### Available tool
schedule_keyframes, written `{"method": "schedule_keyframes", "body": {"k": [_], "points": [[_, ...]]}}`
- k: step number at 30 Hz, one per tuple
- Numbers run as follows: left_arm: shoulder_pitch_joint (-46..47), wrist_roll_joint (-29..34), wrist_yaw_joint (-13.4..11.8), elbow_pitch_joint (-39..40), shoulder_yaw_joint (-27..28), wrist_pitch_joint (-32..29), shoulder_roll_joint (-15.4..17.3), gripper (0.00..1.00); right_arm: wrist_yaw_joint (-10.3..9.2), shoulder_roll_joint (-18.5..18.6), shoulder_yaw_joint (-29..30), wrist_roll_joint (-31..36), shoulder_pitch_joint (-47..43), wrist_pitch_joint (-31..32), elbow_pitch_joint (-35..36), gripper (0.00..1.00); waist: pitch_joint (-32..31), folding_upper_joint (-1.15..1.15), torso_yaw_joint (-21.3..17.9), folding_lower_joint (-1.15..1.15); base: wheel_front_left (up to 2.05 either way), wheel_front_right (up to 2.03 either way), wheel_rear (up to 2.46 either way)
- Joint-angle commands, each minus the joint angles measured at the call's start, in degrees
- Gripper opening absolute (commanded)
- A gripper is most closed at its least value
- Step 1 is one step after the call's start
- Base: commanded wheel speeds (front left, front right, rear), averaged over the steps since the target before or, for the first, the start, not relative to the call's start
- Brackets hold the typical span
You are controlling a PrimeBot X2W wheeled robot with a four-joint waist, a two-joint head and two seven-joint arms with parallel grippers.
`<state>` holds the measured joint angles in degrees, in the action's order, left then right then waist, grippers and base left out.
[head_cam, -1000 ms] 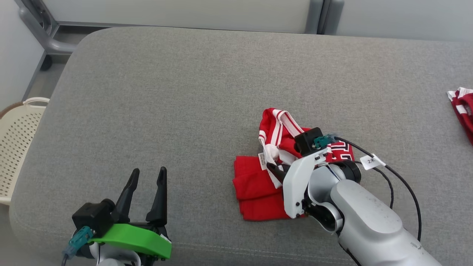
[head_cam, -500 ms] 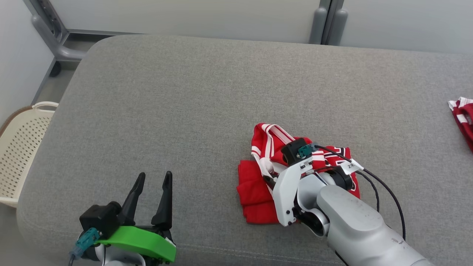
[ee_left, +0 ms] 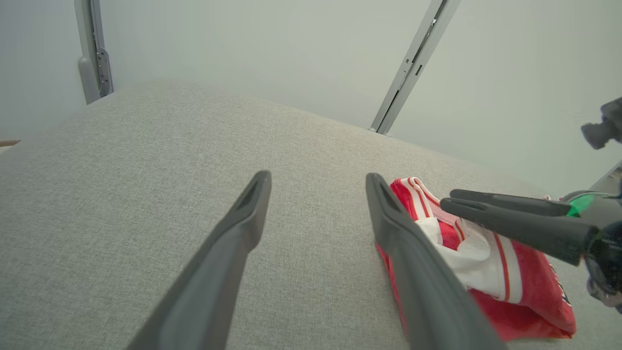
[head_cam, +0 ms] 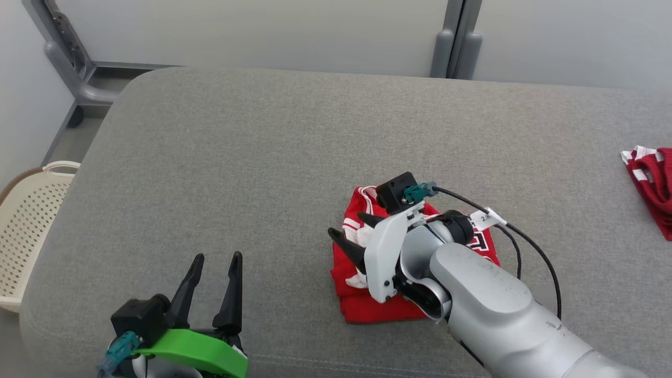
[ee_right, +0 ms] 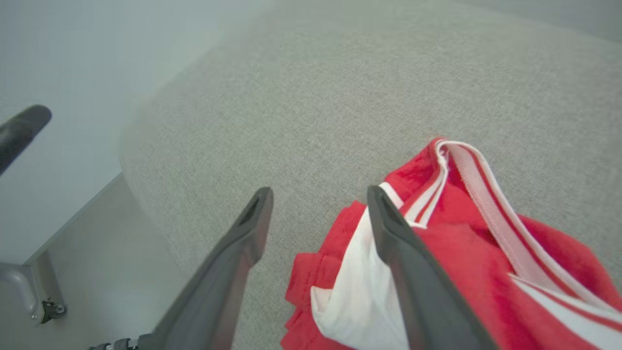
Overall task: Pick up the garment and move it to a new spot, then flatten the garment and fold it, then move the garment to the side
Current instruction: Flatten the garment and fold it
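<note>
My right claw point(head_cam: 346, 224) gapes empty just above the red garment point(head_cam: 362, 304), which lies loosely folded on the grey cushion point(head_cam: 262, 157). Left claw point(head_cam: 218, 256) open, idle. Folding looks done; sideways move probably pending.

Bench point(head_cam: 262, 157): grey woven upholstery, rounded corners, set before a pale wall. Item 1, garment point(head_cam: 357, 302): red with white stripes and white lining, folded into a rough bundle, laid on the near half, right of centre; dark lettering is partly seen on its right side. Item 2, second garment point(head_cam: 651, 178): red with white trim, crumpled, laid at the far right, well apart from the first, cut off at the view's edge
</note>
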<state>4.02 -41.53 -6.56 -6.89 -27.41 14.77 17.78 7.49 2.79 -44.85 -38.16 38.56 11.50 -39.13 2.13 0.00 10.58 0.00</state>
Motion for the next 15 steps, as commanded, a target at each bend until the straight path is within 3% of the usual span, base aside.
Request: {"method": "schedule_keyframes", "body": {"k": [1,9,10,11,12,15], "points": [[-0.51,-0.02,-0.37,0.4,0.13,0.1,0.43,1.0,-0.01,0.27,0.64,-0.14,0.77,-0.77,0.72,1.0,-0.32,0.0,-0.69,0.0,0.0,0.0,0.0],[-1.08,-0.06,-0.97,1.69,0.47,-0.16,1.16,1.0,-0.01,4.71,8.9,1.16,0.64,-4.63,3.89,1.0,-0.22,0.0,-2.69,0.0,0.0,0.0,0.0],[-1.04,-0.05,-1.04,1.89,0.53,-0.18,1.25,1.0,-0.01,5.38,10.36,1.4,0.33,-5.08,4.07,0.95,-0.09,0.0,-2.88,0.0,0.0,0.0,0.0],[-0.99,-0.02,-1.03,2.06,0.52,-0.2,1.36,1.0,-0.01,6.21,11.71,1.88,-0.1,-5.44,4.16,0.8,0.02,0.0,-3.03,0.0,0.0,0.0,0.0],[-0.94,0.03,-1.08,2.21,0.49,-0.24,1.43,1.0,-0.01,7.04,12.87,2.42,-0.63,-5.68,4.23,0.42,0.18,0.0,-3.16,0.0,0.0,0.0,0.0],[-0.63,0.16,-1.29,2.65,0.44,-0.36,1.63,1.0,-0.01,8.74,16.35,3.34,-2.45,-6.24,4.42,0.0,0.66,0.0,-3.29,0.0,0.0,0.0,0.0]]}}
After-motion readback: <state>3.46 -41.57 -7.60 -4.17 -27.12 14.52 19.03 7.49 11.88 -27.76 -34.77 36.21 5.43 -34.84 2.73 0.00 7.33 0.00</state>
